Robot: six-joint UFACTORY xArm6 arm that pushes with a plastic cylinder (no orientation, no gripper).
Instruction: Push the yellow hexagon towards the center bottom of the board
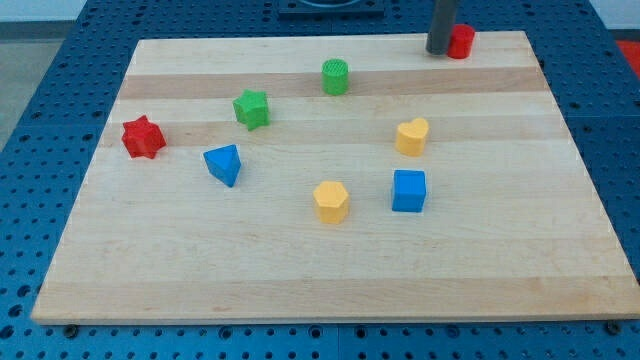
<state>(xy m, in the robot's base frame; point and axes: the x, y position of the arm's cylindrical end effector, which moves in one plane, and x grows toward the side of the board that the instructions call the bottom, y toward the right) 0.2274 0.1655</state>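
My tip [440, 50] rests near the board's top right corner, touching or just beside a red cylinder. I carry no jaws, only this bare rod. The yellow hexagon [331, 201] sits well apart from me, slightly below the middle of the wooden board [300, 280], with a blue cube [408, 190] just to its right. A yellow heart [411, 136] lies above that cube. A blue triangle [223, 164], red star [143, 137], green star [251, 108] and green cylinder [336, 76] spread towards the left and top edges.
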